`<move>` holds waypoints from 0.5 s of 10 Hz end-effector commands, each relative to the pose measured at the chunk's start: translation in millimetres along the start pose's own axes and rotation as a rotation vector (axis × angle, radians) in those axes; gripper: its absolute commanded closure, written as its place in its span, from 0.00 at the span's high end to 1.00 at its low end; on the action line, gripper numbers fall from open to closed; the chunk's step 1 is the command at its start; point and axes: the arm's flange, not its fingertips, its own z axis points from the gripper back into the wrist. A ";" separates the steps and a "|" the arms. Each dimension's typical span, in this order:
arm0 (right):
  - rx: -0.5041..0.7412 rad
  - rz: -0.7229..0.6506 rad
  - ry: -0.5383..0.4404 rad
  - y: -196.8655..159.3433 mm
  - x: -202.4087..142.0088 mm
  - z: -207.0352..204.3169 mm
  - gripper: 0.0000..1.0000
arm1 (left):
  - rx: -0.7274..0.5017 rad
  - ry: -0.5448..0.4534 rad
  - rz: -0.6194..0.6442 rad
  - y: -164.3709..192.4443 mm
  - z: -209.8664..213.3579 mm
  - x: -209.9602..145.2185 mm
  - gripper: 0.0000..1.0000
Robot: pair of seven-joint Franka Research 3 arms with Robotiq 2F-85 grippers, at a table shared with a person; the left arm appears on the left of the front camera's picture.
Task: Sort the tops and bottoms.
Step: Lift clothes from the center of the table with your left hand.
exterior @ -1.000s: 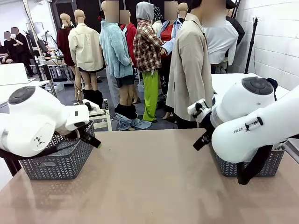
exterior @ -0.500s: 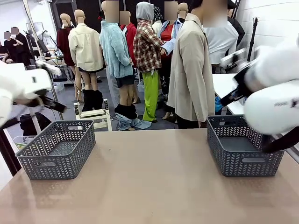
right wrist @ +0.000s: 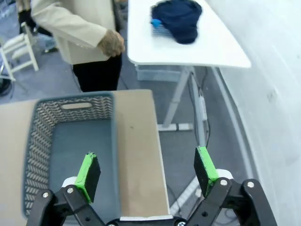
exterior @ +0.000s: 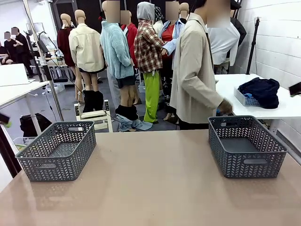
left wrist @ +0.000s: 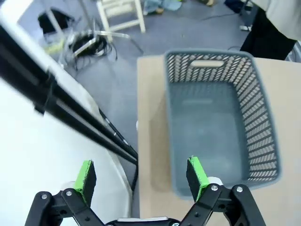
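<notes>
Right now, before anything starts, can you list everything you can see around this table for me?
Table: one, light brown, in front of the robot.
Left basket: one, grey, at the table's left end.
Right basket: one, grey, at the table's right end.
Side table: one, white, beyond the right basket.
Dark garments: one pile, navy, number unclear, on the side table.
Person: one, beige coat, at the far side; hand close to the side table.
Left fingers: two, black with green pads, open, holding nothing.
Right fingers: two, black with green pads, open, holding nothing.
</notes>
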 end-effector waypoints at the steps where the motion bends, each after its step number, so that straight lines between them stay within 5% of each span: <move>1: 0.017 -0.095 -0.015 -6.7 -104.6 -3.8 1.00 | -0.052 0.002 0.080 6.8 -1.7 -101.7 1.00; 4: 0.071 -0.102 -0.014 -8.6 -116.6 -20.8 1.00 | -0.054 -0.014 0.034 5.8 -7.6 -107.0 1.00; 5: -0.001 -0.129 0.044 -41.0 -34.7 -40.1 1.00 | -0.030 0.029 0.091 60.2 -14.0 -40.8 1.00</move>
